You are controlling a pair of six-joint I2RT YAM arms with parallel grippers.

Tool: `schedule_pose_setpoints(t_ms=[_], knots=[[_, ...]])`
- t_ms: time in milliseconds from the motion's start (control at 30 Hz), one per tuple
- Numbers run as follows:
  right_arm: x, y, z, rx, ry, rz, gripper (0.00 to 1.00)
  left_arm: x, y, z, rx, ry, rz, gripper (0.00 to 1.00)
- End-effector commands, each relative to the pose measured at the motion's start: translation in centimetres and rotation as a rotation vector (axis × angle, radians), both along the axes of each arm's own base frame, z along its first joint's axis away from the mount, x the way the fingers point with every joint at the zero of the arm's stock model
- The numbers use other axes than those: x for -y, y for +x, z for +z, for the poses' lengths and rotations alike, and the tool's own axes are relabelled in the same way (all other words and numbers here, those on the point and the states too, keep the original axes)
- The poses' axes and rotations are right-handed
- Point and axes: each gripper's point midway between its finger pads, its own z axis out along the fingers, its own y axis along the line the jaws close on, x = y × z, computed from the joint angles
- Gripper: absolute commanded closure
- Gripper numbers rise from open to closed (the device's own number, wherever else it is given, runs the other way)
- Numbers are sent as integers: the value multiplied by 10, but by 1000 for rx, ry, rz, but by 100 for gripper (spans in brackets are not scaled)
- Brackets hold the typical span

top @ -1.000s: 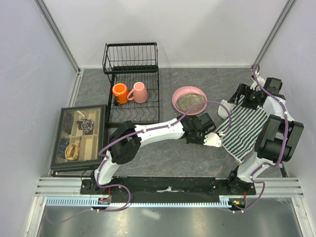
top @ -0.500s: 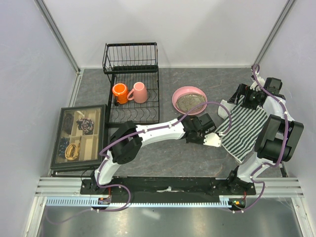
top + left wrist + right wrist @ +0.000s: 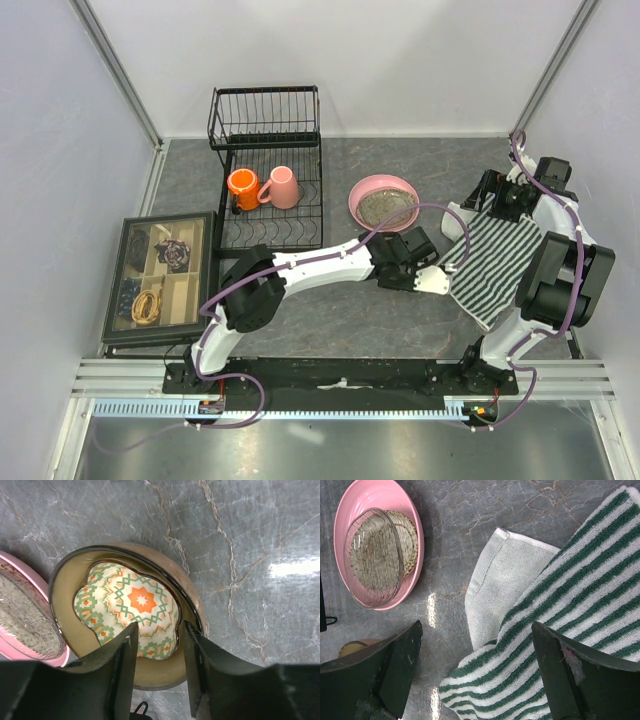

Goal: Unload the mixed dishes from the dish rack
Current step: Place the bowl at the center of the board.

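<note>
Left wrist: small white patterned bowl (image 3: 132, 607) mouth-up inside tan-brown bowl (image 3: 65, 587), left claw (image 3: 160, 630) ajar over its rim.

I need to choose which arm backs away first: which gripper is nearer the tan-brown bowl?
Left. The left gripper hangs directly over the tan-brown bowl, fingers apart above its near rim. The right gripper hovers open farther right, over the striped cloth's edge.

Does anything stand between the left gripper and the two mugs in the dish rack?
Nothing visible. Bare table lies between the left gripper and the dish rack; the orange mug and pink mug sit unobstructed, and the pink dish sits off to the side.
</note>
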Motion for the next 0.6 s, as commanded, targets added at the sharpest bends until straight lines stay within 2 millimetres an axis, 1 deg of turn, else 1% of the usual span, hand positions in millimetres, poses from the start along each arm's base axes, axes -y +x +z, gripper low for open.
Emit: schedule_pose_setpoints(t_ms=[0, 33, 67, 133, 167, 200, 233, 267, 333, 367, 400, 433, 467, 500, 533, 567], knots=[[1, 10, 11, 46, -10, 30, 2, 10, 1, 65, 42, -143, 10, 47], [1, 10, 11, 44, -8, 29, 2, 9, 0, 75, 40, -167, 11, 45], [1, 10, 11, 45, -9, 29, 2, 7, 1, 79, 39, -177, 19, 40], [1, 10, 10, 41, -7, 29, 2, 4, 2, 87, 37, -203, 35, 37], [1, 10, 10, 41, -7, 29, 2, 2, 7, 98, 49, -233, 48, 36], [1, 10, 10, 42, -8, 29, 2, 2, 9, 103, 54, -252, 60, 35], [1, 10, 10, 42, -10, 29, 2, -4, 14, 104, 60, -256, 79, 35], [1, 10, 10, 40, -8, 28, 2, -4, 18, 116, 77, -295, 93, 34], [1, 10, 10, 40, -8, 28, 2, -11, 26, 120, 82, -316, 135, 34], [1, 10, 10, 40, -8, 28, 2, -17, 35, 131, 92, -343, 163, 34], [1, 10, 9, 40, -9, 30, 2, -21, 42, 137, 94, -372, 200, 34], [1, 10, 8, 39, -7, 30, 2, -32, 55, 137, 97, -382, 249, 34], [1, 11, 8, 40, -9, 31, 2, -39, 64, 143, 101, -404, 283, 34], [1, 10, 8, 37, -6, 30, 2, -46, 71, 155, 99, -452, 332, 34], [1, 10, 7, 36, -6, 30, 2, -63, 90, 157, 102, -467, 398, 34], [1, 10, 7, 35, -6, 30, 2, -73, 97, 161, 97, -488, 440, 34]])
